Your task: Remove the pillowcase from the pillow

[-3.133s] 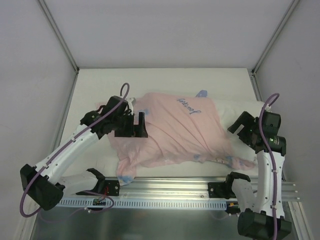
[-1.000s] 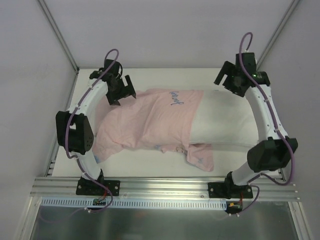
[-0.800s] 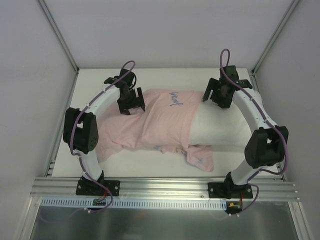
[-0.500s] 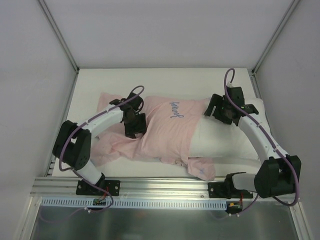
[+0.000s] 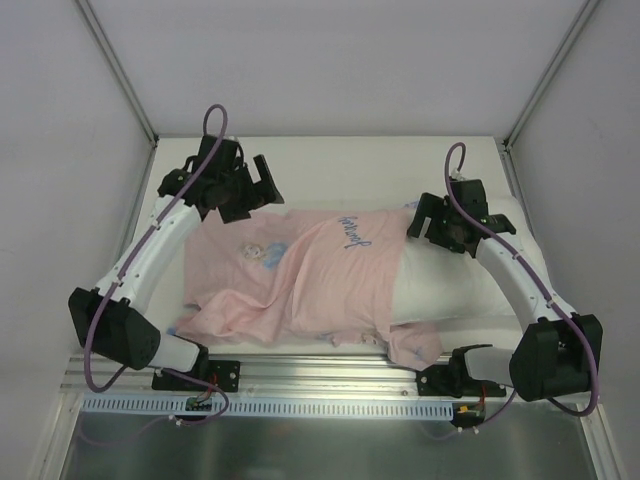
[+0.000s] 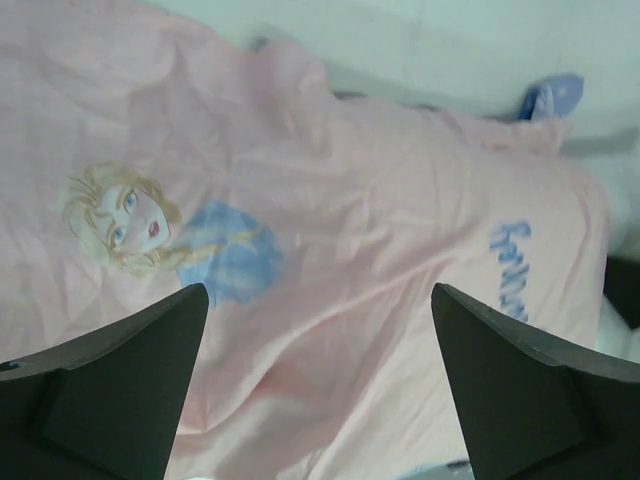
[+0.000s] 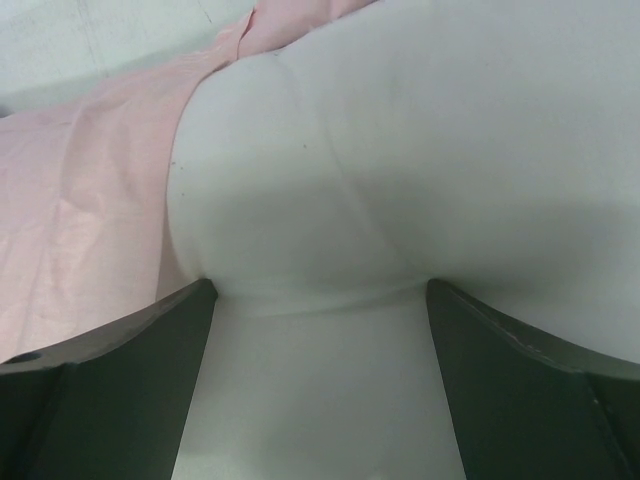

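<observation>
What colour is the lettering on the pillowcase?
Blue script lettering on the pale pink pillowcase; left wrist view shows it best.

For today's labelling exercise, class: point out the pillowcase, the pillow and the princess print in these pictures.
pillowcase (image 5: pixel 320 270), top view, middle of its pink fabric.
pillow (image 7: pixel 400 150), right wrist view, bare white end.
princess print (image 6: pixel 120 215), left wrist view, her face.

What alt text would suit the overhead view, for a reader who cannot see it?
A pink pillowcase lies half pulled off a white pillow on a table. Two white robot arms curve over it, the left gripper open above the fabric, the right gripper open over the bare pillow.
</observation>
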Tool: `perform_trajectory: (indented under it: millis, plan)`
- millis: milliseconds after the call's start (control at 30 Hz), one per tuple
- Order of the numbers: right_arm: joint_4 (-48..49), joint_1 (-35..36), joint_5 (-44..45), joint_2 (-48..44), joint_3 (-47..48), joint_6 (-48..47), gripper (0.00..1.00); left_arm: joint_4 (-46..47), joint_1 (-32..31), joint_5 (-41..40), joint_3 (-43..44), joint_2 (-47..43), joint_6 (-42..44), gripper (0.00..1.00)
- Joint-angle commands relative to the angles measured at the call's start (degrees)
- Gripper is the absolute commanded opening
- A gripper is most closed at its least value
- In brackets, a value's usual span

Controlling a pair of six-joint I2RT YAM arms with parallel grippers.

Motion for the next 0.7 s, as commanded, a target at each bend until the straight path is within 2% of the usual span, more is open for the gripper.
perform_trajectory:
  millis: [0,33,200,533,567,633,667]
  plan:
    - [-6.7,0.4,-0.9,1.4,-0.3,-0.4,0.92,-1.9,2.3,-5.9,5.0,9.5,-3.2,0.96]
    - [-6.8,0.4,-1.0,1.2,-0.3,-0.3,0.92,-2.3,2.5,-6.5,7.3,11.7,-4.1,0.98]
    - [-7.7,0.4,-0.9,0.1,0.0,-0.4,0.94,-3.2,2.6,-7.2,12.0,22.9,-10.4,0.96]
    - [-7.2,0.4,-2.1,0.2,-0.4,0.0,0.95,-3.2,1.8,-8.7,10.2,32.5,-15.2,0.95]
    - [-7.0,0.5,-2.1,0.3,-0.4,0.2,0.95,-3.2,1.7,-8.1,10.5,34.4,-15.2,0.9]
    - [-7.1,0.6,-2.1,0.3,-0.6,0.3,0.95,-3.1,1.2,-6.0,11.3,35.8,-14.4,0.69]
    - [-7.2,0.6,-2.0,0.2,-0.6,0.3,0.95,-3.1,0.2,-5.9,12.3,36.7,-13.0,0.53]
